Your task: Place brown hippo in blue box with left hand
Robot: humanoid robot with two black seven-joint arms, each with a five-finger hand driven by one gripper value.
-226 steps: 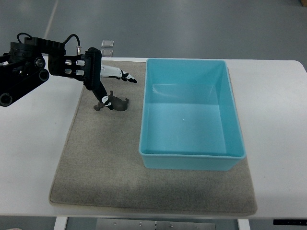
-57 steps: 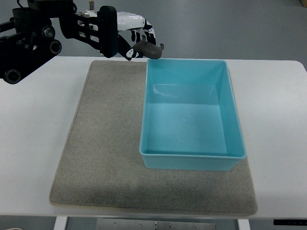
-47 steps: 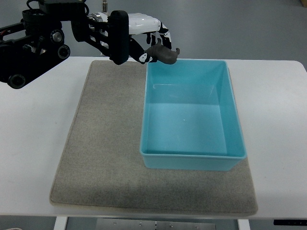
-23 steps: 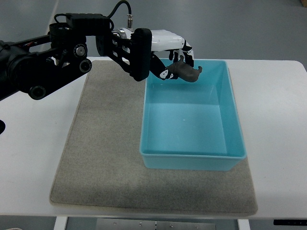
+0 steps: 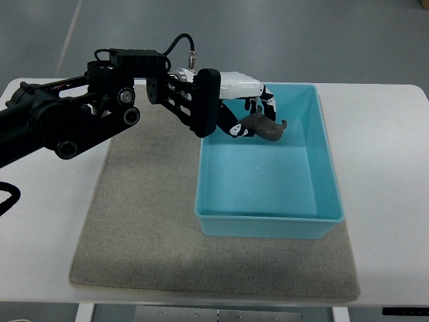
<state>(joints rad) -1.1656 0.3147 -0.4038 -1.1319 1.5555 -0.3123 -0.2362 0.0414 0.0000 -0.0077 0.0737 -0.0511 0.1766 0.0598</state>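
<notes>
Now farther over the blue box (image 5: 322, 168) than before; left hand (image 5: 249, 107) fingers clamped on brown hippo (image 5: 265, 127), hanging just beneath.

The hippo (image 5: 263, 127) is dark brown — the box (image 5: 322, 168) a plain light blue. The left hand (image 5: 244, 100) is white with black joints (its arm (image 5: 74, 124) black). A grey-beige mat (image 5: 141, 215) covers a white surface (image 5: 385, 168).

Left hand (image 5: 249, 107) grips brown hippo (image 5: 263, 127) above far end of blue box (image 5: 268, 221); box on grey mat (image 5: 134, 228), white counter (image 5: 385, 174).
</notes>
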